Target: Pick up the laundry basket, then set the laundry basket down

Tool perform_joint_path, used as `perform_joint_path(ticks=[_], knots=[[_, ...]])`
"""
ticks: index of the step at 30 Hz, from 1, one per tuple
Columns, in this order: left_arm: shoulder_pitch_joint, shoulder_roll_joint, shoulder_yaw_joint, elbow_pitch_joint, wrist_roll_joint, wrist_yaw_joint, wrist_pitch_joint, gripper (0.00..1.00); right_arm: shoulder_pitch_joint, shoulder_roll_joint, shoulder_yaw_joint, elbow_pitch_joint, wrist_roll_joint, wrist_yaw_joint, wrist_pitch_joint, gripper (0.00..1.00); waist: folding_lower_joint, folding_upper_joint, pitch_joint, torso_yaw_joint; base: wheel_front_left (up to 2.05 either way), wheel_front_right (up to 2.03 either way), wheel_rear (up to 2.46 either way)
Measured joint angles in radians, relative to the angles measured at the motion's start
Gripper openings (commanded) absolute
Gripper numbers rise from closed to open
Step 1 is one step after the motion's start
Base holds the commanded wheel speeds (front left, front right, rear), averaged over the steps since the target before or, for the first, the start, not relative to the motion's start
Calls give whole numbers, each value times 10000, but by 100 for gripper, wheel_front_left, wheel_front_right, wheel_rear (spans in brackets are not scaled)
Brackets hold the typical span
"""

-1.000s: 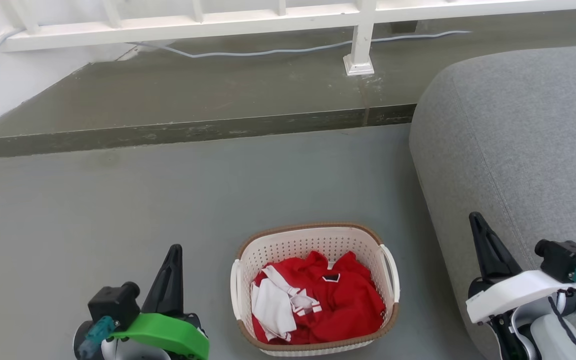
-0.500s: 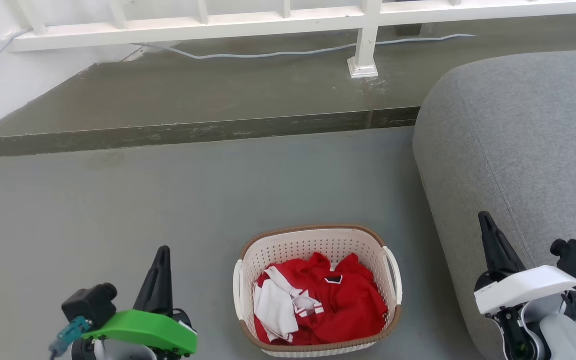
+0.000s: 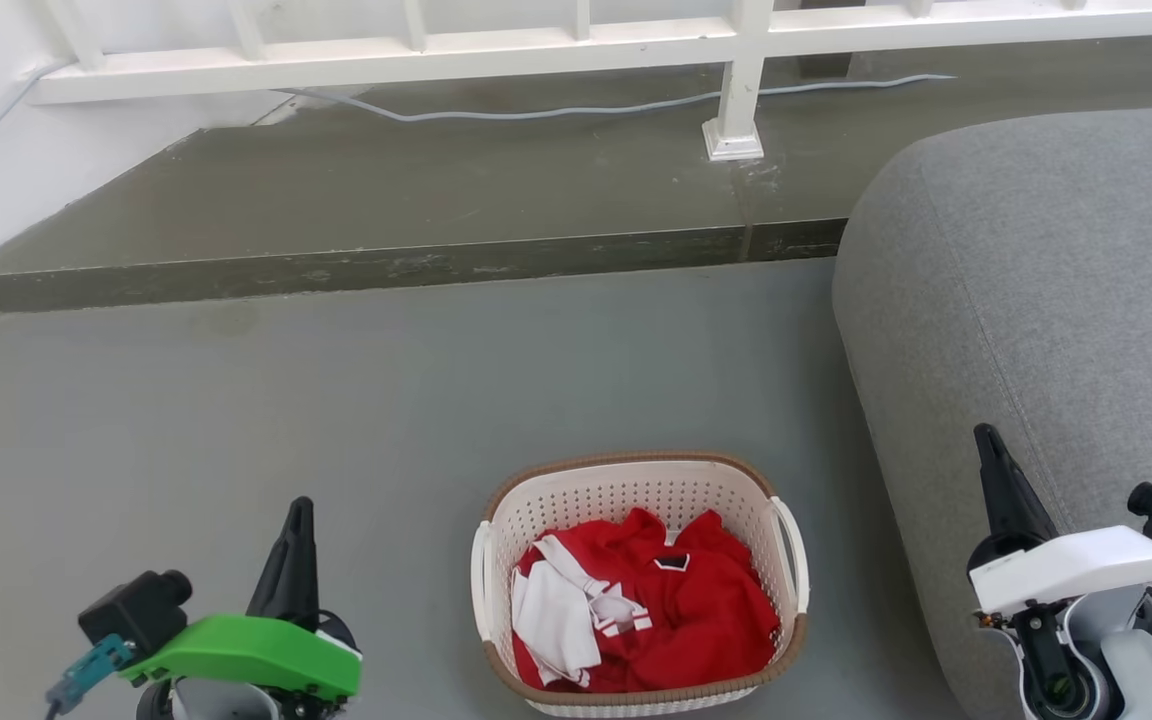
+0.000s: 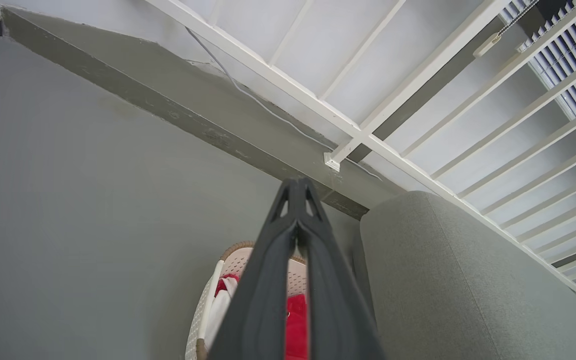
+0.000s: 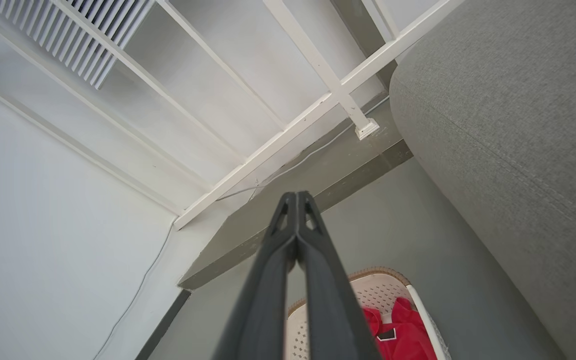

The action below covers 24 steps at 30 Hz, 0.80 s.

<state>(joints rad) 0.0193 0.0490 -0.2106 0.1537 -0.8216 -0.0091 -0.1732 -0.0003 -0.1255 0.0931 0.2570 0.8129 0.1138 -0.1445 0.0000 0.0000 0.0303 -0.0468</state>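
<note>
Cream perforated basket [image 3: 636,497], brown rim, red-and-white clothes [image 3: 696,610] inside; grey floor [image 3: 336,400], sofa [image 3: 1036,280] beside, white railing [image 3: 536,50] behind; left gripper [image 3: 298,505] and right gripper [image 3: 983,434] pressed together.

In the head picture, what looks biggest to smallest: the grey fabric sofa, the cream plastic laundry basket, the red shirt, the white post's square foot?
1. Grey fabric sofa
2. Cream plastic laundry basket
3. Red shirt inside it
4. White post's square foot, farthest away, so unsure

A home: grey sofa [image 3: 1036,300], laundry basket [image 3: 636,490], white railing [image 3: 576,40]
</note>
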Motion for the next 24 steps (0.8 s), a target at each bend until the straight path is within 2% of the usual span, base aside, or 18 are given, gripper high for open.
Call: perform_joint_path(ticks=[24], knots=[[-40,196,587,290,-2832,-276,685,0,-121,198,-627,31,2566,0,754,0,0,0,-85,148,0,0,0]])
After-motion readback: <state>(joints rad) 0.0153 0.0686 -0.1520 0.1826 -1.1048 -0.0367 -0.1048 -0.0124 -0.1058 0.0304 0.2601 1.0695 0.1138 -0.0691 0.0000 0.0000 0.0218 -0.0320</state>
